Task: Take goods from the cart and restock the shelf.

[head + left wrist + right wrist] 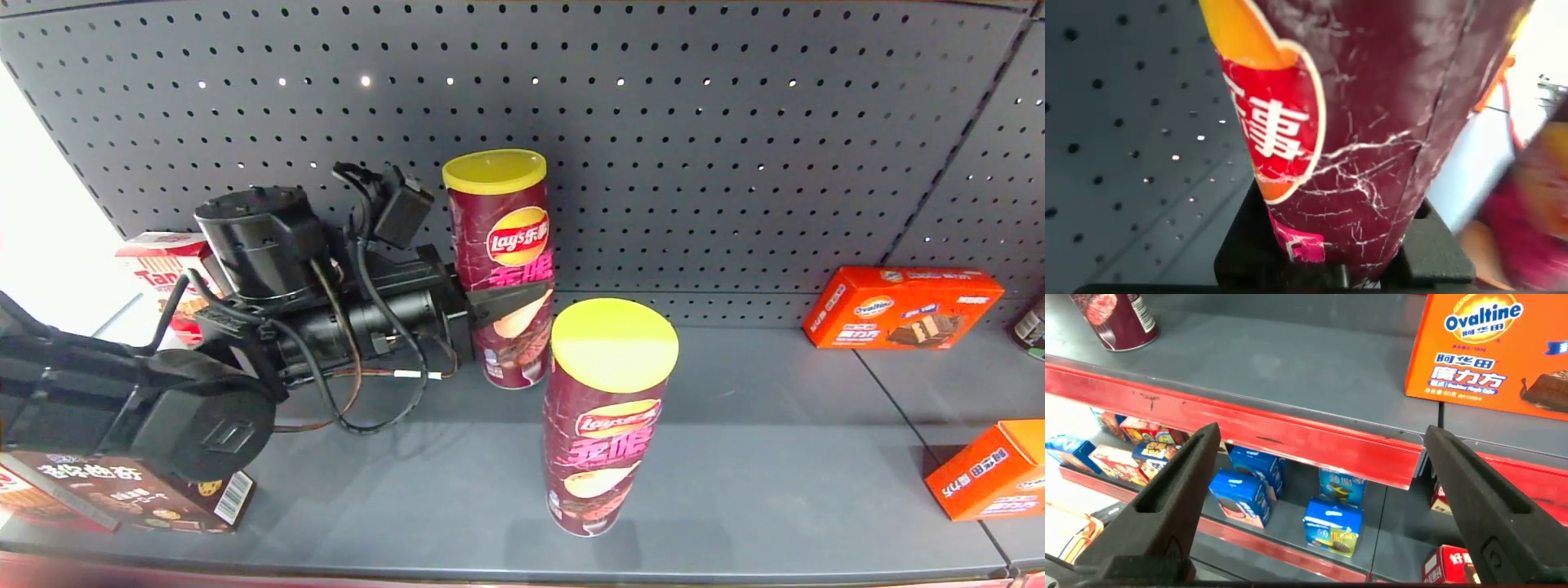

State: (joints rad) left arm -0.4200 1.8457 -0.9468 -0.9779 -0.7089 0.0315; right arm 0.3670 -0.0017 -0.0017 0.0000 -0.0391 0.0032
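Two maroon chips cans with yellow lids are upright, one on the grey shelf [775, 457] and one held above it. The back can [500, 245] is close to the pegboard wall, and my left gripper [510, 314] is shut on its lower half from the left. In the left wrist view that can [1372, 122] sits tight between the two black fingers [1437, 253]. The front can [608, 416] stands free near the shelf's front edge. My right gripper [1327, 506] hangs open below the shelf's red front lip [1290, 433], with nothing between its fingers.
Orange boxes lie at the right back [902, 306] and right front [988, 469]. A wafer box [163, 265] and a dark cookie box [122, 490] sit at the left. Bare shelf lies between the cans and the orange boxes. Blue boxes [1331, 527] fill a lower shelf.
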